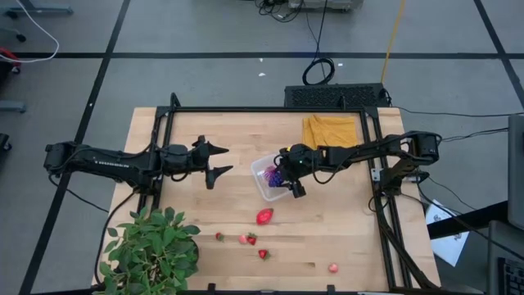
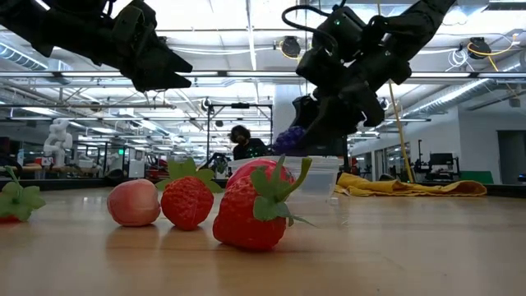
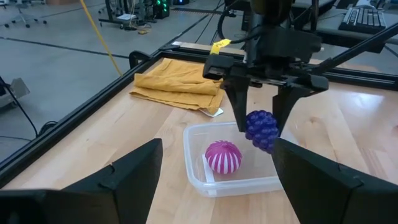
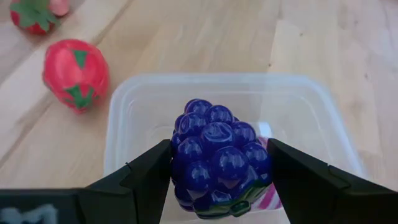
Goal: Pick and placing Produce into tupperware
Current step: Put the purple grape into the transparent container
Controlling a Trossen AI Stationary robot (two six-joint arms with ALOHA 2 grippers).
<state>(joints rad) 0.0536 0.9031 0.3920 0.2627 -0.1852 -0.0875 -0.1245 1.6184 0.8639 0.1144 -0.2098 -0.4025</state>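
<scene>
High view first: the right gripper (image 1: 292, 182) hangs over the tupperware (image 1: 264, 185) near mid-table, just in front of the yellow cloth (image 1: 330, 131). The left gripper (image 1: 223, 161) waits beside it, off toward the plant (image 1: 151, 250), fingers spread wide and empty. Loose produce lies along the near side: a big strawberry (image 1: 264, 216) closest to the box, smaller pieces (image 1: 250, 239) beyond it and a pink one (image 1: 333, 267) well apart.

Low view: the right gripper (image 2: 316, 136) holds the grapes (image 2: 289, 140) up in the air, above the tupperware's (image 2: 322, 174) rim, not yet inside. Three fruits (image 2: 256, 205) crowd the foreground.

Left wrist view: looking across at the right gripper (image 3: 261, 127), its two fingers pinch the grapes (image 3: 262, 129) from either side, directly over the tupperware (image 3: 205, 183). A striped magenta fruit (image 3: 222, 157) already sits inside, toward one half; the grapes hang over the other half, which looks bare.

Right wrist view: the jaws are partly closed, pressed on both flanks of the grapes (image 4: 217, 158), and the tupperware (image 4: 124, 118) lies straight beneath. The big strawberry (image 4: 76, 73) sits just outside its wall.

So the box is right below the held bunch; I'd judge a straight lowering and release would do it, and the right arm is nearer the big strawberry afterward.
</scene>
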